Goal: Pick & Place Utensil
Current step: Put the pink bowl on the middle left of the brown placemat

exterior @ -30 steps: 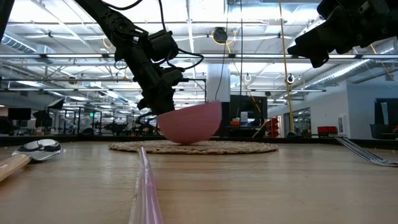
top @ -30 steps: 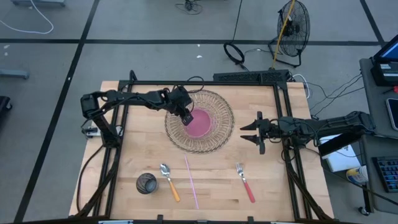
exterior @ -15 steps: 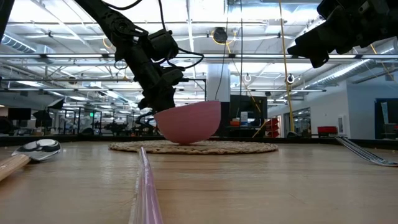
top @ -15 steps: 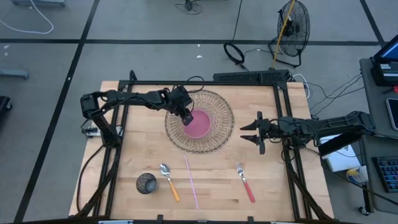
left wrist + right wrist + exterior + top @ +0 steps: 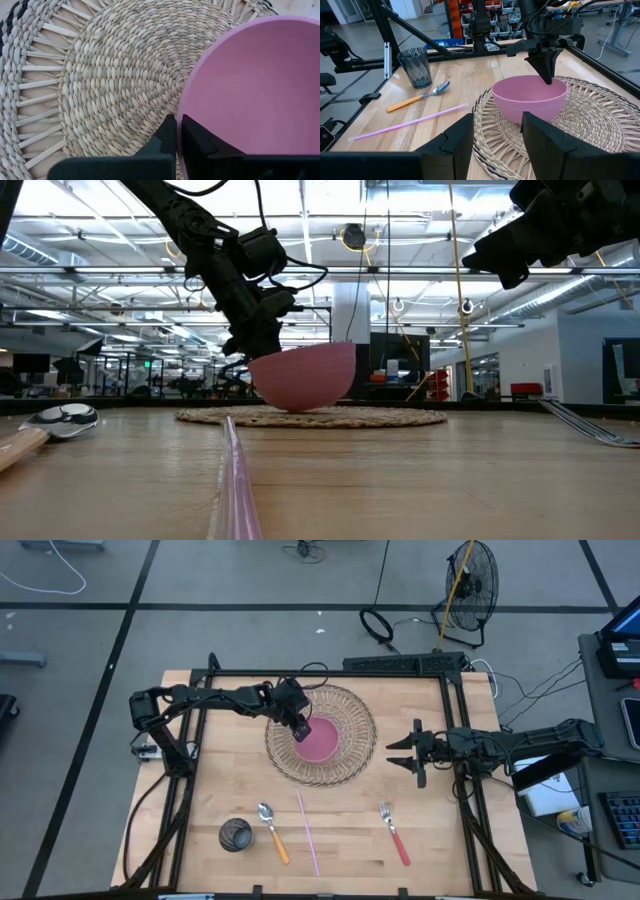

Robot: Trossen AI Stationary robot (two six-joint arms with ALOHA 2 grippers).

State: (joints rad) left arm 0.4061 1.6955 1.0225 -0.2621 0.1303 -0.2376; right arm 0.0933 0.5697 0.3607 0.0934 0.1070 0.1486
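A pink bowl [image 5: 322, 743] sits on a round woven placemat [image 5: 345, 708] toward the far middle of the table. My left gripper [image 5: 302, 728] is shut on the bowl's left rim; it also shows in the low view [image 5: 256, 345] and the right wrist view [image 5: 547, 75]. My right gripper [image 5: 405, 752] hangs open in the air to the right of the placemat, its fingers partly apart [image 5: 500, 145]. An orange-handled spoon [image 5: 272, 830], a pink straw [image 5: 308, 830] and a red-handled fork [image 5: 393, 832] lie flat near the near edge. My left gripper pinches the pink bowl's rim [image 5: 183, 107] on the bowl's left side, one finger [image 5: 169, 135] outside the wall and the other finger [image 5: 197, 140] inside. The fingers come from above, slanting down from the left. The bowl [image 5: 303, 375] stays upright, slightly tipped, its bottom at the placemat.
A dark glass cup [image 5: 236, 834] stands left of the spoon near the near edge. A black frame [image 5: 330, 673] runs round the table. Bare wood lies between the placemat and the utensils, and to the right under my right arm.
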